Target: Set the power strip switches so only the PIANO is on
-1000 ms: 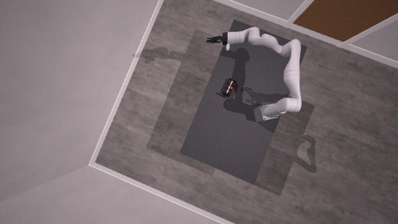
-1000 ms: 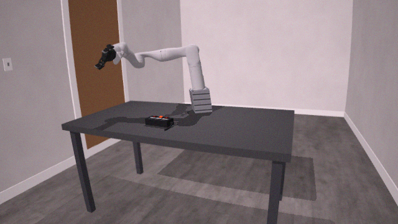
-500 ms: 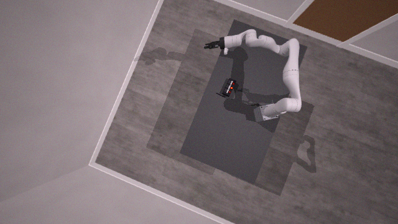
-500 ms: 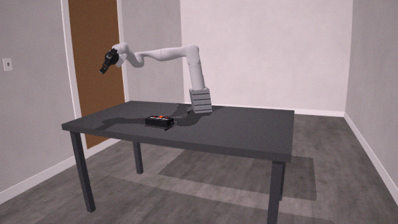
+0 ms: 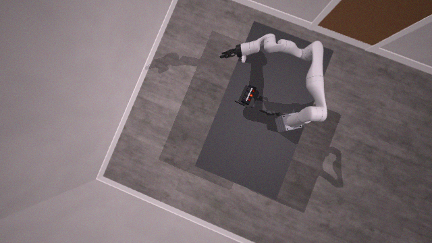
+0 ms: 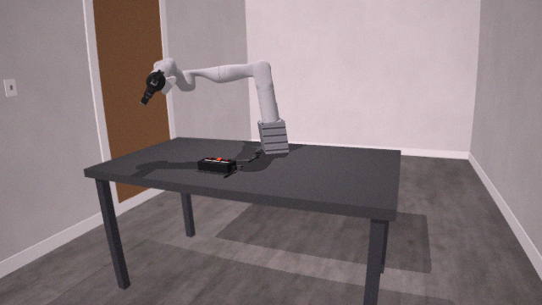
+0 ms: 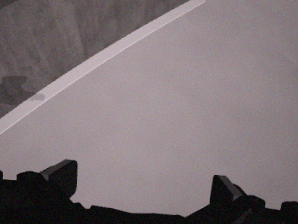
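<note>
A black power strip [image 5: 248, 95] [image 6: 217, 165] lies flat, switches facing up, on a dark grey rectangular worktop [image 5: 243, 148] [image 6: 296, 178]. Three reddish switches show on top beside white label strips; the middle one is a brighter orange-red. The lettering is too small to read, so which switch is the piano's cannot be told. Dark cords or thin parts lie at the strip's end and side.

A white robot arm [image 5: 316, 77] [image 6: 264, 91] rises from a grey ribbed base [image 5: 281, 124] [image 6: 274, 137] on the worktop, near the strip. The arm bends up and around, well above the strip, casting shadows across the worktop.

Its black tool [image 5: 221, 55] [image 6: 144, 102] [image 7: 143, 183] is high in the air, well apart from the strip, its two fingers spread wide with nothing between them. The wrist view shows pale wall and floor beyond them. A brown door [image 5: 374, 21] [image 6: 131, 85] stands behind the worktop, and a light switch plate [image 6: 10, 87] is on the wall.
</note>
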Robot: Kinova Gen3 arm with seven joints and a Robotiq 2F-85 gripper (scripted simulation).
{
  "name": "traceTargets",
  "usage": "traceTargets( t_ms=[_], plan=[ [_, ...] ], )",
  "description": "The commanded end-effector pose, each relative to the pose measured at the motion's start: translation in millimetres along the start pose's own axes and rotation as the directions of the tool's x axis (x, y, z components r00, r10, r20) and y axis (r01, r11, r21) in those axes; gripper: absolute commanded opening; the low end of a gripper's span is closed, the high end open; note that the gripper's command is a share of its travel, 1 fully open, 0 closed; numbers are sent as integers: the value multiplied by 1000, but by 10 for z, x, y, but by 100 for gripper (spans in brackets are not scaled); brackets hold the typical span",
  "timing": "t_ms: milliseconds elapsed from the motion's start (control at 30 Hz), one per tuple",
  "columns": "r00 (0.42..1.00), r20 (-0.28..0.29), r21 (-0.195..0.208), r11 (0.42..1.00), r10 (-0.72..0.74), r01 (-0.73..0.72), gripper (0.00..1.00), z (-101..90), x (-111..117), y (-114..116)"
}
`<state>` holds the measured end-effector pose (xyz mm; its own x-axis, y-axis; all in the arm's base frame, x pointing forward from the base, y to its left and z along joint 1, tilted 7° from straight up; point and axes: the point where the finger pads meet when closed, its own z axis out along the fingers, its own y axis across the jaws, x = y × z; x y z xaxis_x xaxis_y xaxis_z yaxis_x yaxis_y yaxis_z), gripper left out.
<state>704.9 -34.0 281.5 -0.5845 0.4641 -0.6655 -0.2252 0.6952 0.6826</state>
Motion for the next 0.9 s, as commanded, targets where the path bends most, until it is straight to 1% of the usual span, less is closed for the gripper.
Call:
traceTargets(
  t_ms=[0, 167, 200, 467, 500, 733, 767, 867],
  plan=[
    [1000, -22, 2, 1000, -9, 9, 100, 67, 87, 41],
    [1000, -22, 2, 1000, -9, 9, 100, 67, 87, 41],
    [997, -69, 19, 1000, -17, 19, 100, 156, 272, 28],
    [997, -69, 19, 1000, -17, 19, 100, 156, 272, 28],
    [993, -116, 36, 999, -25, 30, 100, 234, 456, 11],
    [993, -116, 36, 999, -25, 30, 100, 234, 456, 11],
    [986, -163, 54, 998, -33, 42, 100, 301, 638, -9],
    [986, -163, 54, 998, -33, 42, 100, 301, 638, -9]
  ],
)
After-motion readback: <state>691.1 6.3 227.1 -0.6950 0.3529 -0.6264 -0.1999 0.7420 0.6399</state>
